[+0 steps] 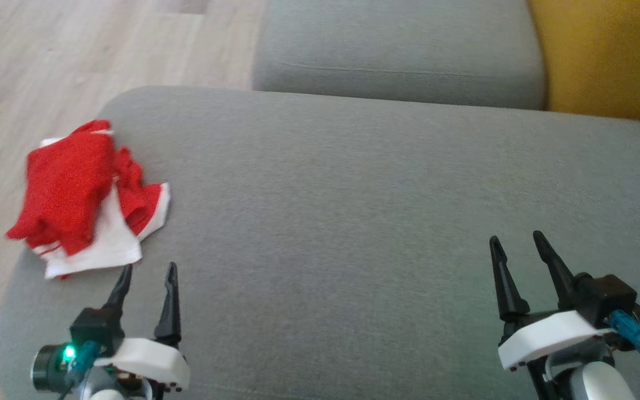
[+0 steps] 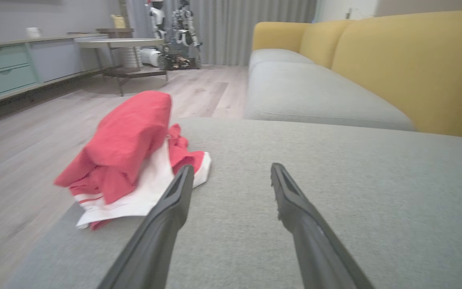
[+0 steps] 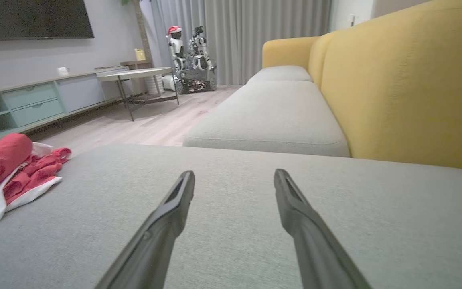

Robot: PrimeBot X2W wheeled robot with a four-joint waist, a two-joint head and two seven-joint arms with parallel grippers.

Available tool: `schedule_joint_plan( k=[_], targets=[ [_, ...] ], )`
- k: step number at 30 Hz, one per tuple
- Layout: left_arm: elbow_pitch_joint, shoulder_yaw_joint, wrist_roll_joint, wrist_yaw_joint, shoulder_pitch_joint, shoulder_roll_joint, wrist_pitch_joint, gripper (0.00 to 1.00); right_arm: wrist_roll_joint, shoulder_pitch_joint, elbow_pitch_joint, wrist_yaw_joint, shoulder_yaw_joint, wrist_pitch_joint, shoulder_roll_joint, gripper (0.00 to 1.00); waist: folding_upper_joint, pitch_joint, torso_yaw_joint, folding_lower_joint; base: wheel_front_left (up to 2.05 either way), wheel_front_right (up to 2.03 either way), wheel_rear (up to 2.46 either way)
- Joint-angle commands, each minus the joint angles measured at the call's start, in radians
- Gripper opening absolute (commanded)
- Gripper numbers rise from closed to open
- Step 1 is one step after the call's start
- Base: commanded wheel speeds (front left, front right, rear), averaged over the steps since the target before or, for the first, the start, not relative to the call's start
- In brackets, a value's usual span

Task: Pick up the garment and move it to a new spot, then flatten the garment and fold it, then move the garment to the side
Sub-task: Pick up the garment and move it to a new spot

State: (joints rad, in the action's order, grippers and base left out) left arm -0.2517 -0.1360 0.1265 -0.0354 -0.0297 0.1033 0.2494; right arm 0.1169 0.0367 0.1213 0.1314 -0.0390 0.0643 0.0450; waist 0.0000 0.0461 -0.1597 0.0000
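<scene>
Head view. You have the crumpled red-and-white fabric garment [image 1: 84, 194] lying in a heap on the wide grey upholstered sofa cushion [image 1: 353, 194]. It sits at the cushion's 9 o'clock edge, its red part reaching the rim beside the pale wood-plank floor [image 1: 48, 55].

Left tool [image 1: 149, 266]: at 7 o'clock of the view. Both long dark fingers are spread wide with nothing between them. The garment is at its 11 o'clock, just beside it. In the left wrist view the white hem shows behind the left fingertip; you cannot tell from this whether they touch.

Right tool [image 1: 516, 236]: at 4 o'clock of the view. Fingers are spread wide and empty over bare cushion, well apart from the garment.

A second grey seat cushion [image 1: 398, 55] lies at 12 o'clock and a mustard-yellow fabric backrest [image 1: 603, 55] at 1 o'clock.
</scene>
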Motion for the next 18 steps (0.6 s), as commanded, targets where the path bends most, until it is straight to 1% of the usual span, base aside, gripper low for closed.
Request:
schedule_joint_plan(
  k=[1,5,6,8,13,18],
  targets=[
    [0.036,0.046,0.005,-0.004,0.058,0.007,0.012,1.00,0.005,-0.018,-0.042,-0.001,-0.029,0.000,0.005,1.00,0.0000,0.002,-0.055,0.0000,0.00,0.00,0.00],
    [0.046,0.063,0.008,-0.006,0.054,0.005,0.012,1.00,0.012,-0.015,-0.051,-0.001,-0.041,-0.001,0.005,1.00,0.0000,0.003,-0.115,0.0000,0.00,0.00,0.00],
    [0.051,0.070,0.009,-0.006,0.051,0.004,0.012,1.00,0.015,-0.013,-0.055,-0.001,-0.044,-0.002,0.005,1.00,0.0000,0.004,-0.140,0.0000,0.00,0.00,0.00],
    [0.055,0.075,0.009,-0.005,0.049,0.003,0.012,1.00,0.016,-0.012,-0.057,-0.001,-0.047,-0.002,0.005,1.00,0.0000,0.005,-0.160,0.0000,0.00,0.00,0.00],
    [0.056,0.084,0.010,0.003,0.043,0.000,0.012,1.00,0.013,-0.014,-0.057,-0.001,-0.049,-0.004,0.005,1.00,0.0000,0.005,-0.193,0.0000,0.00,0.00,0.00],
    [0.056,0.089,0.003,0.007,0.044,-0.002,0.012,1.00,0.014,-0.013,-0.057,-0.001,-0.051,-0.007,0.005,1.00,0.0000,0.007,-0.206,0.0000,0.00,0.00,0.00]
  ],
)
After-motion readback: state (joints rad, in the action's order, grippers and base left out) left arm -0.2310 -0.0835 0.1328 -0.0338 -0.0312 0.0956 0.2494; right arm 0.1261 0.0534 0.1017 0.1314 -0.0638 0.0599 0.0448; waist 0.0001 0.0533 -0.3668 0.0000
